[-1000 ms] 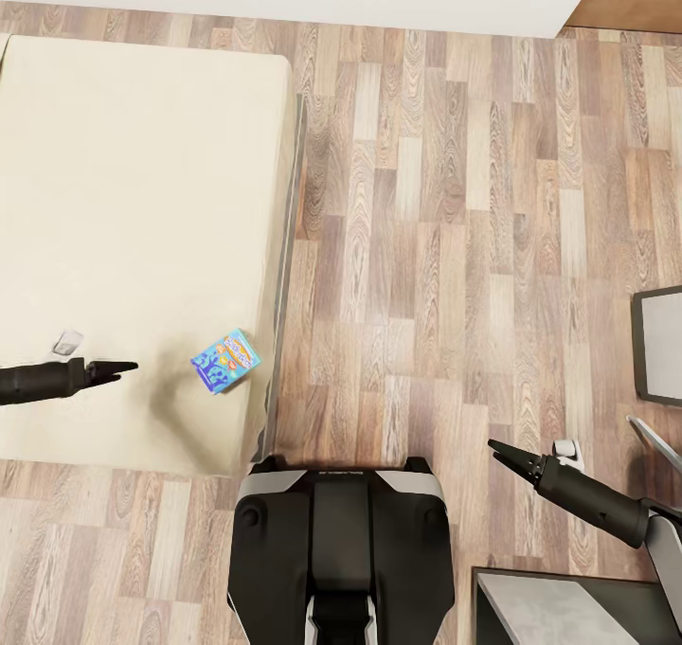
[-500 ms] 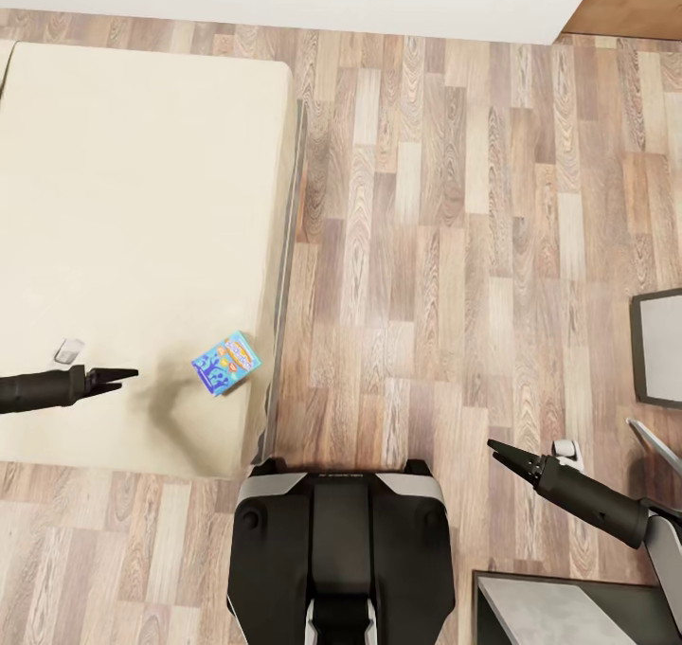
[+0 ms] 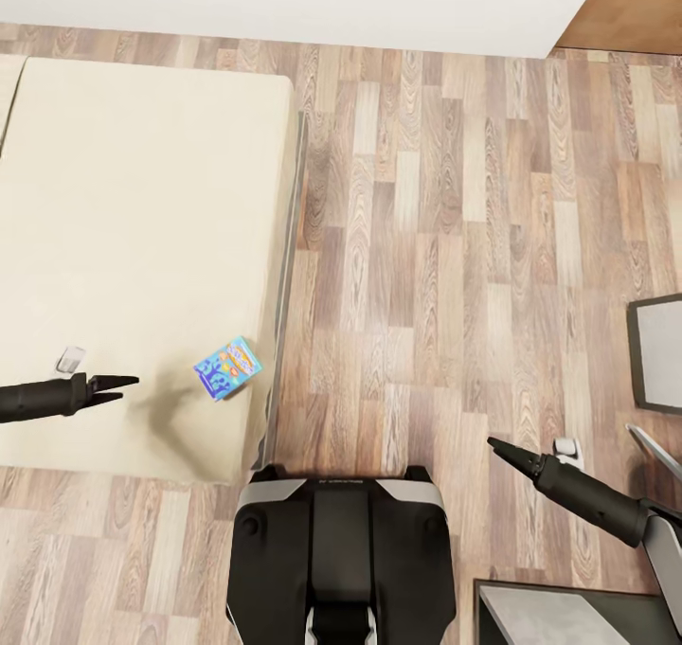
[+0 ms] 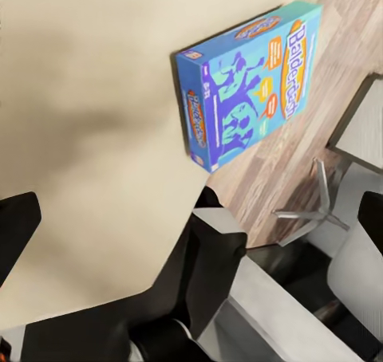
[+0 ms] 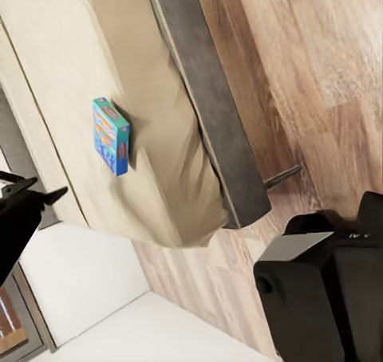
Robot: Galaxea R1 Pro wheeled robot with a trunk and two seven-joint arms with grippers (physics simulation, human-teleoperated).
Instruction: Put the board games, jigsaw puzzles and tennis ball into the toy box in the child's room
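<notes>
The view is sliding slightly over the last second, suggesting the robot is tilting its head as it lines up on the light blue board game (image 3: 227,367) lying near the bed (image 3: 133,247) edge. The left gripper (image 3: 121,382) (fingers wide open, empty) is hovering at the box's nine o'clock; the right gripper (image 3: 499,448), fingers wide open, is hanging over bare floor (image 3: 426,247) at four o'clock. Nothing is blocking the reach.

Below me the wood plank floor (image 3: 445,247) spreads out to a white wall (image 3: 313,1) at its far edge. At the floor's right edge I see a dark-framed grey panel (image 3: 658,351), and another grey-topped dark cabinet (image 3: 568,617) sits at the floor's near right corner.
</notes>
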